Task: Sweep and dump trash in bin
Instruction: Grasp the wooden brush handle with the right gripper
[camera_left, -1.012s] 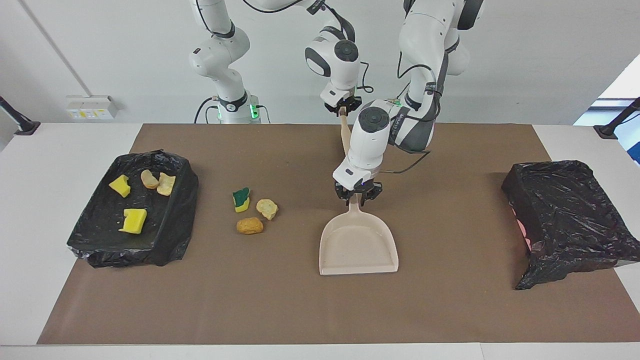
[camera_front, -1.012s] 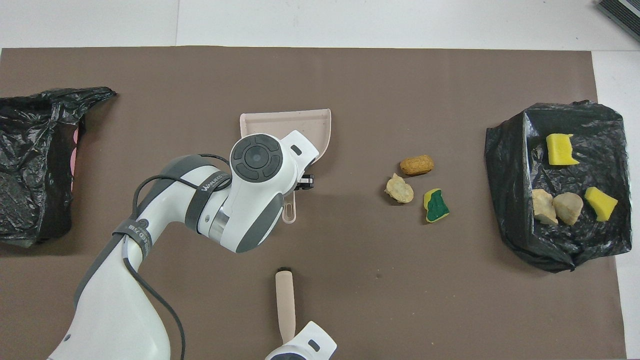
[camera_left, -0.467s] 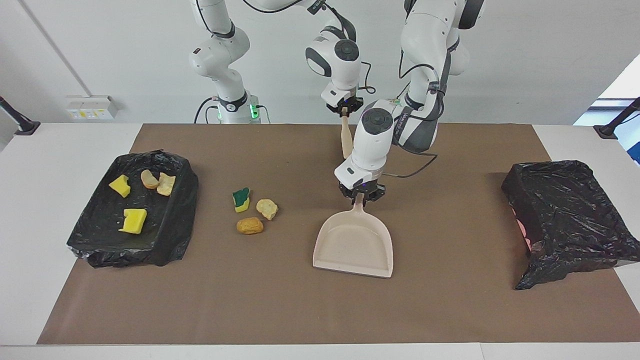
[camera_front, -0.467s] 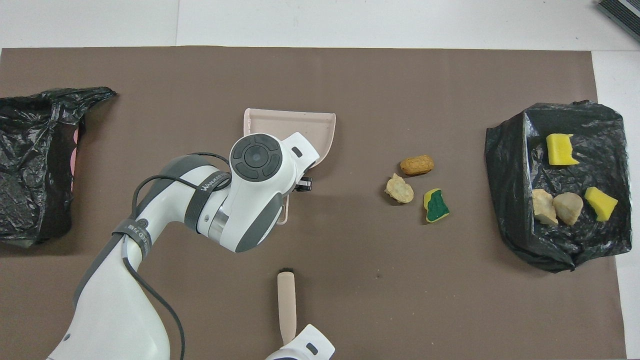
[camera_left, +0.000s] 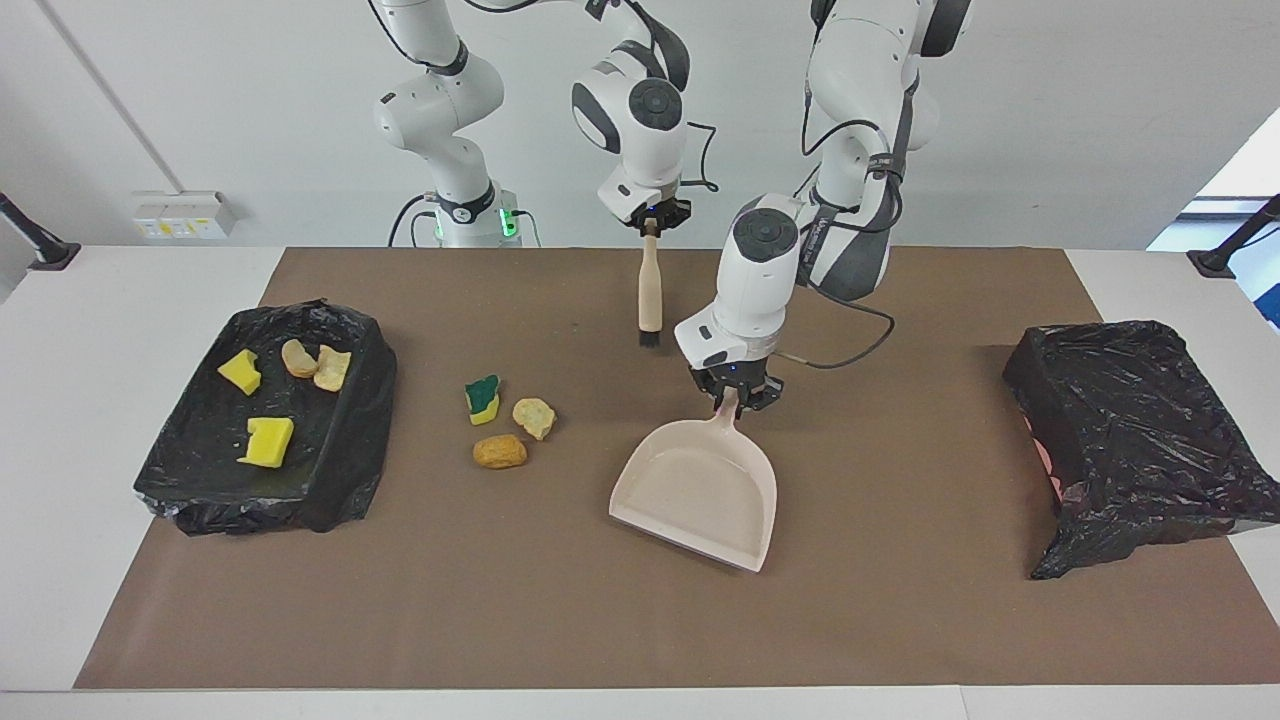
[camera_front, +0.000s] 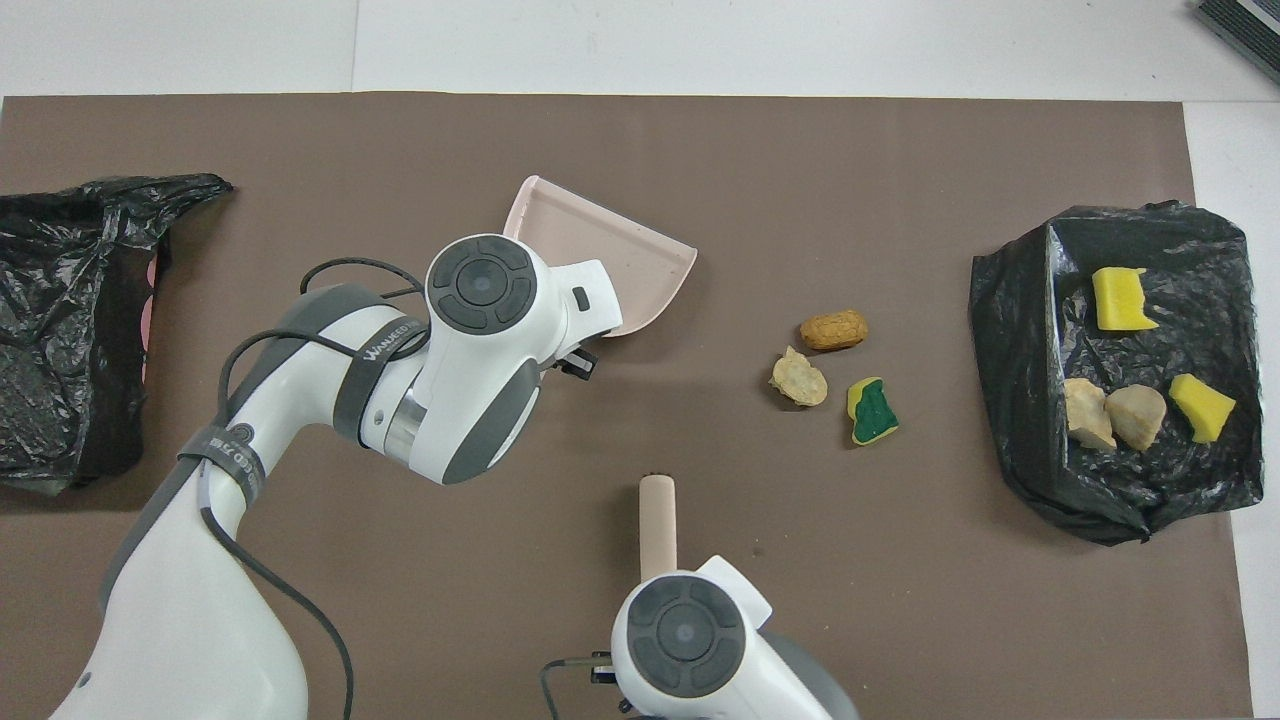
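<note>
Facing, the left gripper (camera_left: 737, 399) pinches the dustpan (camera_left: 697, 488) by its handle, the right gripper (camera_left: 650, 222) pinches the brush (camera_left: 649, 296); three trash pieces (camera_left: 507, 418) lie on the mat. Overhead, four more pieces (camera_front: 1140, 372) sit in the bag-lined tray (camera_front: 1020, 400).

Brown mat (camera_left: 900, 600), black bags (camera_left: 330, 470), beige dustpan (camera_left: 695, 490), yellow sponges (camera_left: 267, 442), one green-faced sponge (camera_left: 483, 398), an orange-brown lump (camera_left: 499, 452).

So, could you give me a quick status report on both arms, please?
Left gripper shut on dustpan handle. Right gripper shut on brush, bristles down. Three trash pieces loose on mat; nothing between them and the dustpan.
</note>
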